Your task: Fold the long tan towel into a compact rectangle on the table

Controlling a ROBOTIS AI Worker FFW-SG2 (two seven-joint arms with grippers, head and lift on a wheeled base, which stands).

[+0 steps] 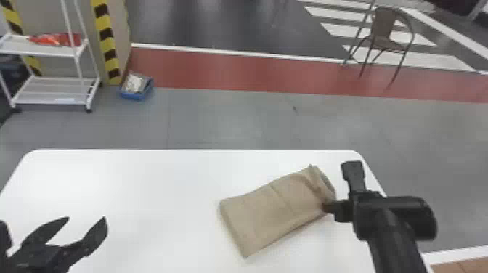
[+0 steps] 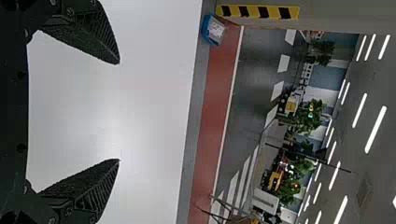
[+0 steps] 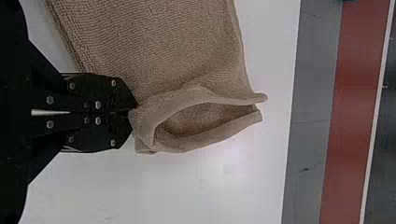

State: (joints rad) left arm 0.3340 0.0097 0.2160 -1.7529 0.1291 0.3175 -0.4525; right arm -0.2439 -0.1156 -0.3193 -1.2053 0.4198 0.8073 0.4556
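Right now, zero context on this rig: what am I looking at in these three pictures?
The machine is a two-armed robot at a white table. The head view looks forward and down from its head; each wrist view comes from that arm's own camera, turned sideways. On the table lies a tan towel, folded into a rough rectangle, its right end curling into an open loop. The right end effector is shut on that end's corner nearest the robot. The left end effector is open over the table, holding nothing.
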